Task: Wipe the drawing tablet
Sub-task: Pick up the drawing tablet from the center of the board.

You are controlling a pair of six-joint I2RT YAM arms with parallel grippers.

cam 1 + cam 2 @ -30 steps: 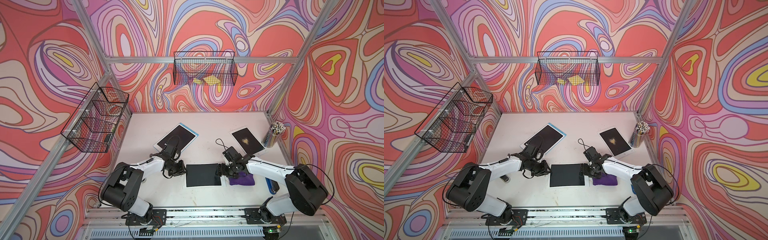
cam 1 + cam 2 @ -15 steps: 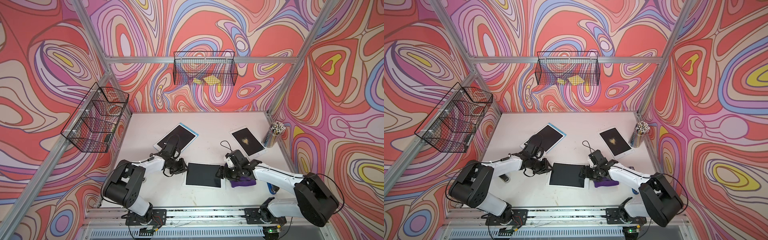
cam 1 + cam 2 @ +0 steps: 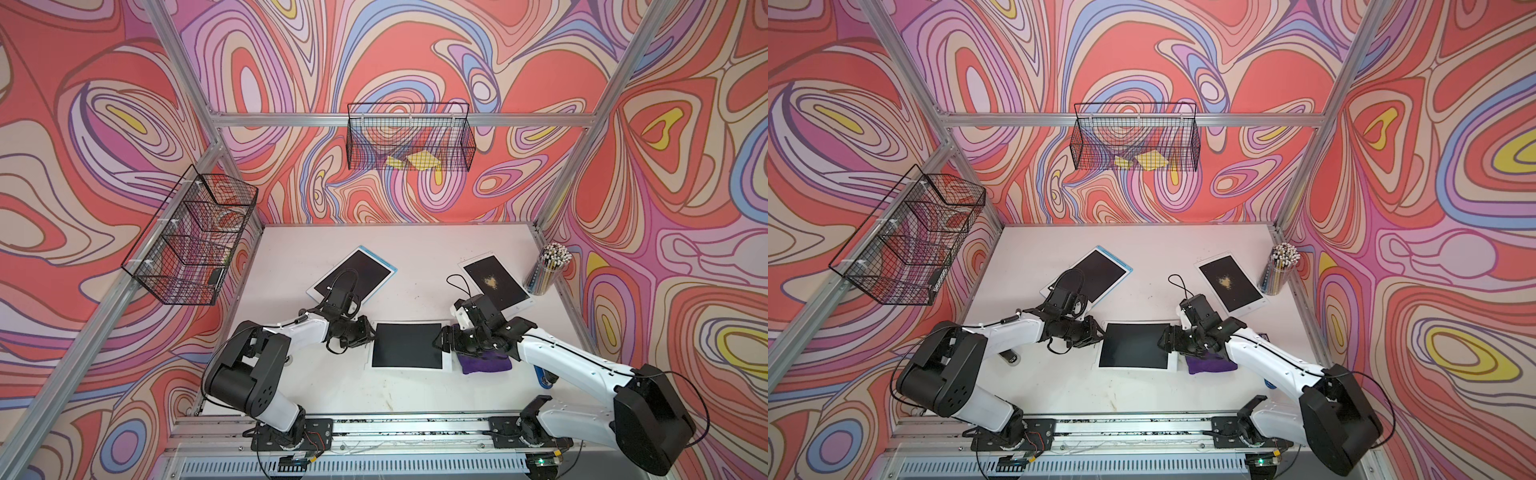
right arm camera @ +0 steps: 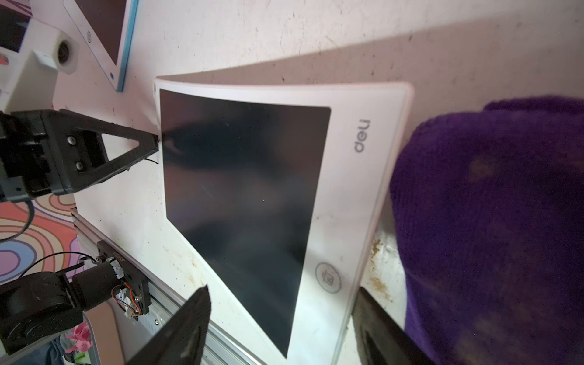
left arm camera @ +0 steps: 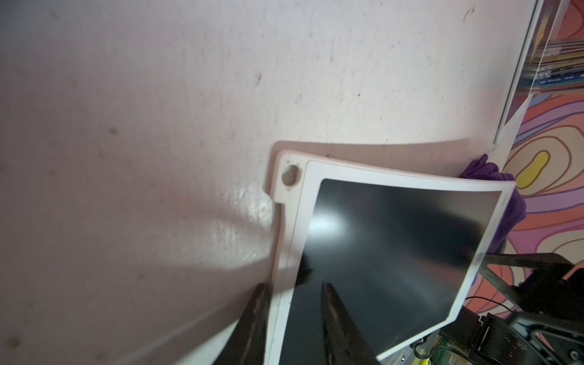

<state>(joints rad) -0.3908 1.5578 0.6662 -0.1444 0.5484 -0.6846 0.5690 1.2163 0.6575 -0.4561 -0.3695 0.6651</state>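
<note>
**Fig.** Bimanual wiping station, shown from above and from both wrists. The drawing tablet (image 3: 406, 345), a thin white-framed panel with a dark glossy screen, is tilted, its right end raised off the table (image 3: 332, 395), about midway along its front edge.

The left gripper (image 3: 368, 332) meets the tablet's left rim. In the left wrist view its jaws stand narrowly apart astride that rim, with one finger (image 5: 335, 316) over the screen and the other outside the frame. Whether they pinch the frame or only press on it cannot be told.

The right gripper (image 3: 441, 340) hovers at the tablet's right rim, its jaws spread wide and empty. The purple cloth (image 3: 486, 363) lies bunched on the table just beside that rim, beneath the right wrist and outside the jaws.

**Handling, as judged.** The tablet is probably light, stiff and flat, and its screen is slick, so it is likely to skate across the table under a wiping stroke. It is best steadied at the plain frame, clear of the screen and the erase button (image 4: 328, 278). The cloth is soft and limp, and a pinch from above on a raised fold should gather it.
</note>
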